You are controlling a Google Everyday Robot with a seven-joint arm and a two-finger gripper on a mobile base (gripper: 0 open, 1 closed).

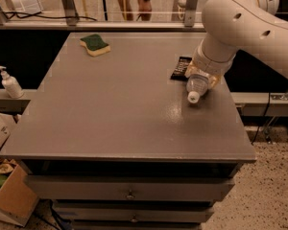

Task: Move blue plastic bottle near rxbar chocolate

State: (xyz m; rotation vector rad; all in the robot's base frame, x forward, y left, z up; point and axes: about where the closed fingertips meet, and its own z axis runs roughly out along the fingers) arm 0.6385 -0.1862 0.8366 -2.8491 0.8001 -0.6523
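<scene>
The blue plastic bottle (198,84) is a clear bottle with a white cap. It lies tilted at the table's right side with its cap pointing toward the front. The rxbar chocolate (181,67), a dark flat bar, lies on the table just left of and behind the bottle, nearly touching it. My gripper (205,76) is at the bottle's rear end, mostly hidden under the white arm (235,23) that reaches in from the upper right.
A green-and-yellow sponge (95,44) lies at the table's (110,114) far left. A white pump dispenser (9,83) stands on a ledge left of the table. Cardboard boxes (9,195) sit on the floor at the lower left. A railing runs behind the table.
</scene>
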